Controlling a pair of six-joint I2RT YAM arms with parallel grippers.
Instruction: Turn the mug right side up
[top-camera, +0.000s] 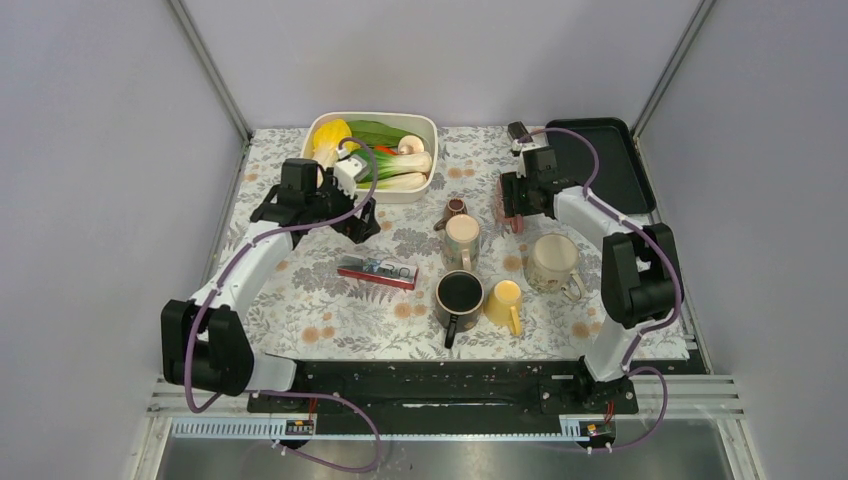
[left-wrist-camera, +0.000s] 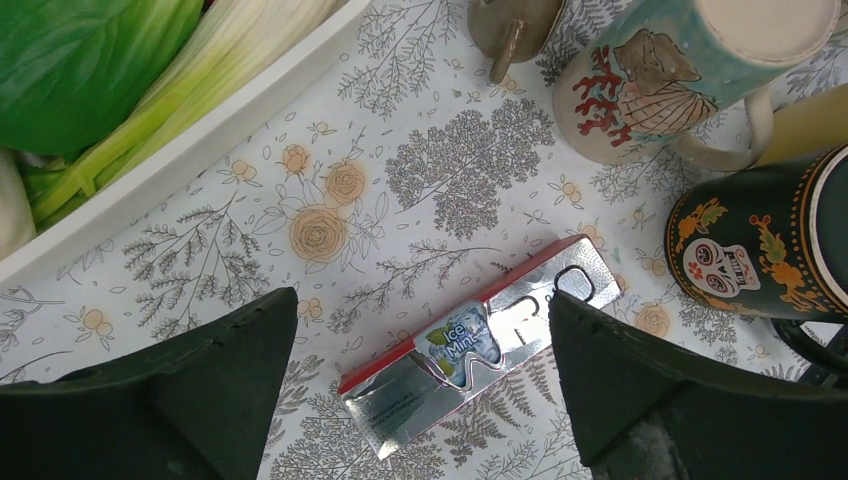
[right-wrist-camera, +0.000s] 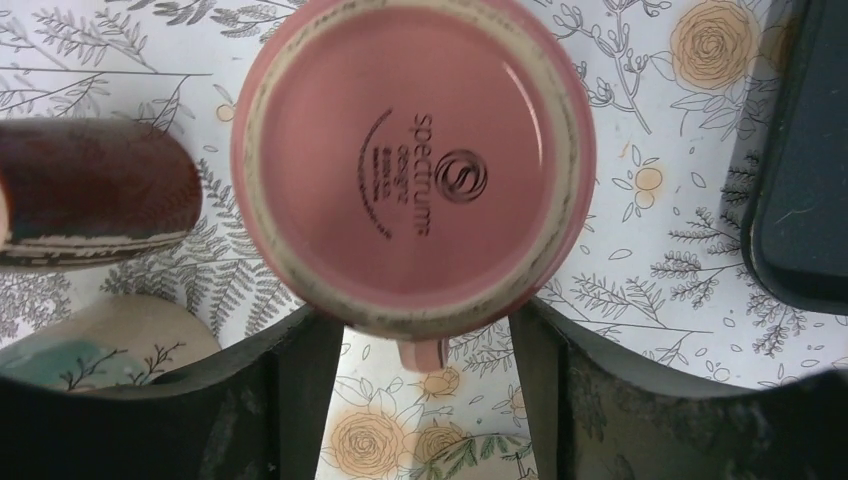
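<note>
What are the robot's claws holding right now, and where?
Left gripper holds nothing. Right gripper straddles the upside-down pink mug's handle; whether it grips yet cannot be told.

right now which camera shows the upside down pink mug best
The right wrist view: the pink mug fills the frame, base up, maker's stamp readable, its handle flanked by the right gripper. The top external view shows only a sliver of it beside that gripper. The left wrist view misses it.

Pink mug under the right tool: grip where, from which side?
Grip the pink mug by its handle, from above at a slant: it stands base up, rim down. Keep its handle in the gap between the fingers of the right tool.
</note>
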